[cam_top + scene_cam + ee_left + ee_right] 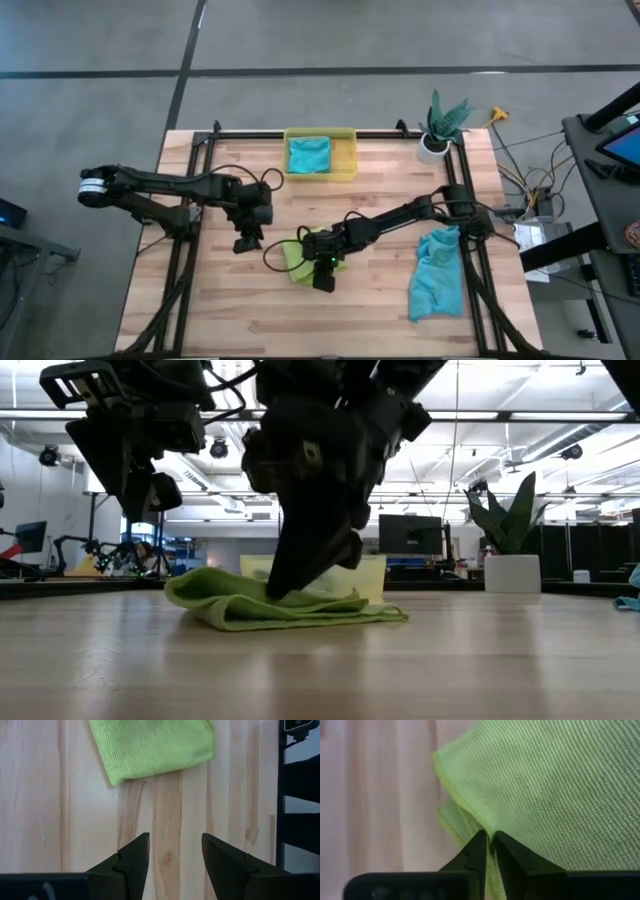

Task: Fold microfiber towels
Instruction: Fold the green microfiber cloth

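Right jaws pinching lime green towel [297, 256] at surface centre.
Right gripper [489, 851] is pressing down, jaws clenched on the folded towel's edge (layers showing); left gripper [174, 851] is hovering just beside it, jaws released. Teal towel [436, 274] is lying at the right edge; farther back, another [309, 154] is sitting in the yellow bin [348, 150].
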